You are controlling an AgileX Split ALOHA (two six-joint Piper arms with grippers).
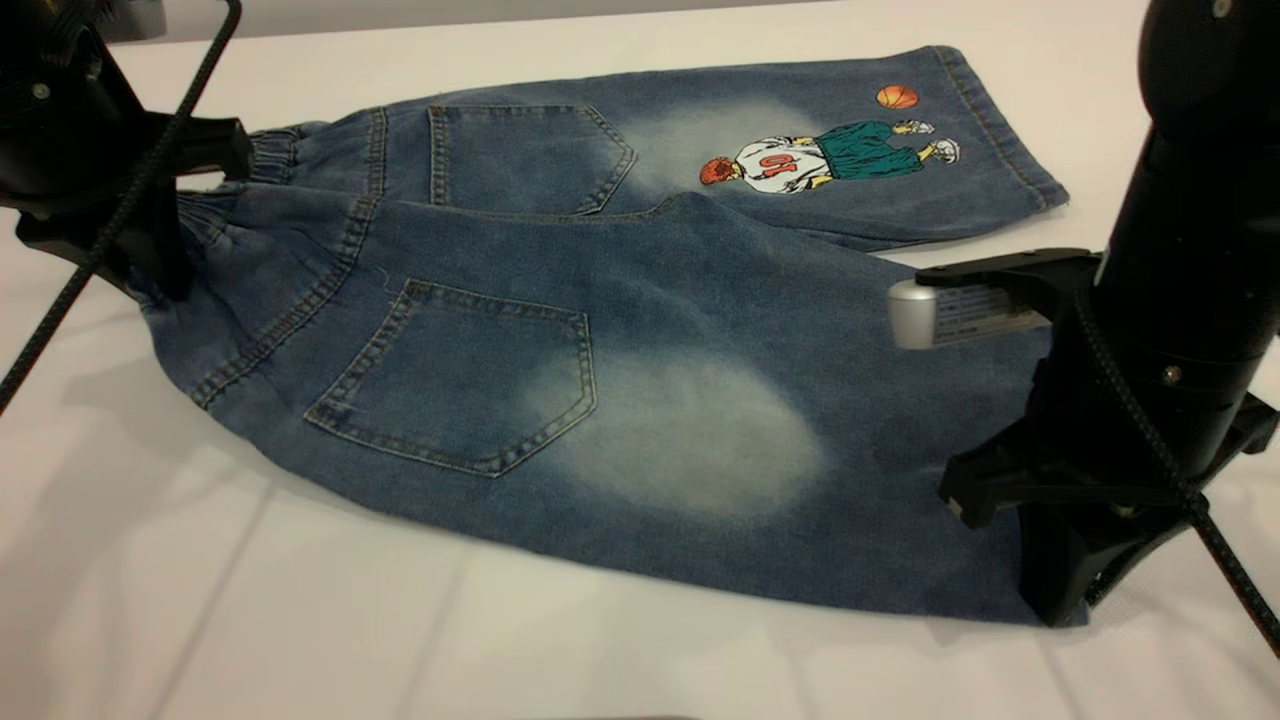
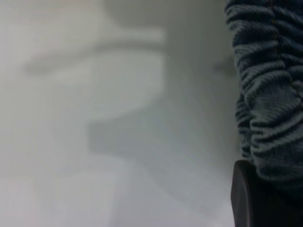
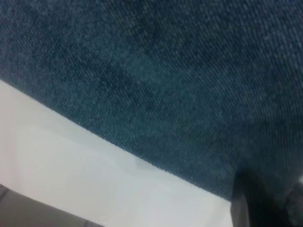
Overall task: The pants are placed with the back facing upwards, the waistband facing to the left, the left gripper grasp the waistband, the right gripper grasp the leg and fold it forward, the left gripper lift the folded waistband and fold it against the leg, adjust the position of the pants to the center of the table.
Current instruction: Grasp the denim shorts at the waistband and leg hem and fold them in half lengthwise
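The pants (image 1: pixel 620 330) lie back up on the table (image 1: pixel 300 620), with the waistband (image 1: pixel 205 215) to the left. My left gripper (image 1: pixel 165 265) is at the waistband's near end, shut on it. In the left wrist view the ruffled waistband (image 2: pixel 267 94) runs down behind one dark finger (image 2: pixel 246 198). My right gripper (image 1: pixel 1055 605) stands on the hem end of the plain leg (image 1: pixel 720 440), shut on the denim. The right wrist view shows that leg (image 3: pixel 165 71) above one finger (image 3: pixel 255 203). The near leg overlaps the cartoon leg (image 1: pixel 820 150) at the crotch.
The right arm's black column (image 1: pixel 1200 200) and its silver-tipped bracket (image 1: pixel 930 315) rise over the hem. Braided cables (image 1: pixel 120 210) hang by both arms. Bare white tabletop lies in front of the pants and past the cartoon leg.
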